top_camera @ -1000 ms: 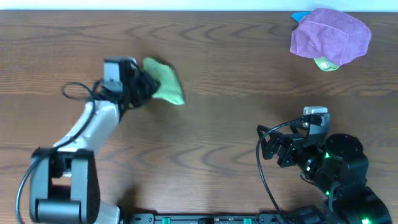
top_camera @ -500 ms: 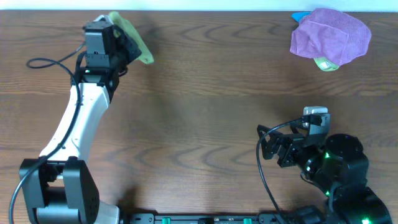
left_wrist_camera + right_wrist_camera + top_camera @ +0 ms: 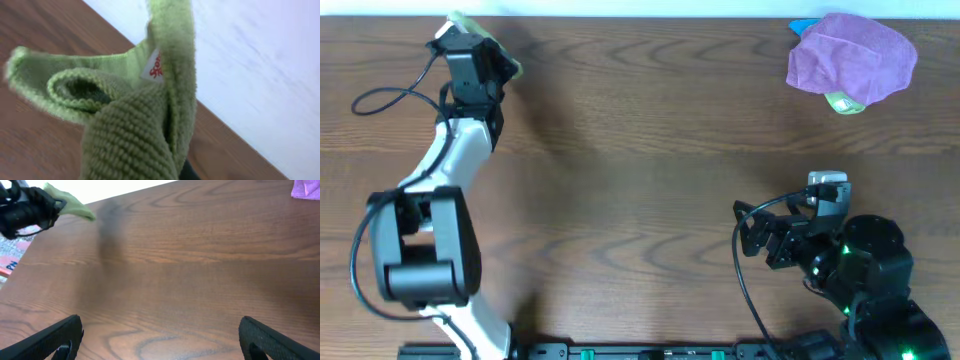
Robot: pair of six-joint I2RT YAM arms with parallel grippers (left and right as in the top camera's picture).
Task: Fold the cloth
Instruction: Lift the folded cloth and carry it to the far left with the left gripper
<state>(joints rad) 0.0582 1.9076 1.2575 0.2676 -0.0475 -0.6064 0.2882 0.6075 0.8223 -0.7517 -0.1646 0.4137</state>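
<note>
A green cloth point(image 3: 498, 50) hangs bunched from my left gripper point(image 3: 480, 55) at the far left back edge of the table. In the left wrist view the cloth point(image 3: 135, 120) covers about half the frame, folded over itself, with a white tag showing; the fingers are hidden behind it. The right wrist view shows the cloth point(image 3: 70, 202) far off at upper left. My right gripper point(image 3: 752, 232) is open and empty over bare wood near the front right, its fingertips wide apart in its own view point(image 3: 160, 340).
A purple cloth point(image 3: 850, 55) lies heaped over a green and a blue item at the back right corner. The table's back edge point(image 3: 640, 18) runs just behind my left gripper. Printed papers point(image 3: 12, 255) show off the left table edge.
My left arm has swung the green cloth from the left middle of the table up and leftward to the back left edge. The right arm has not moved.
</note>
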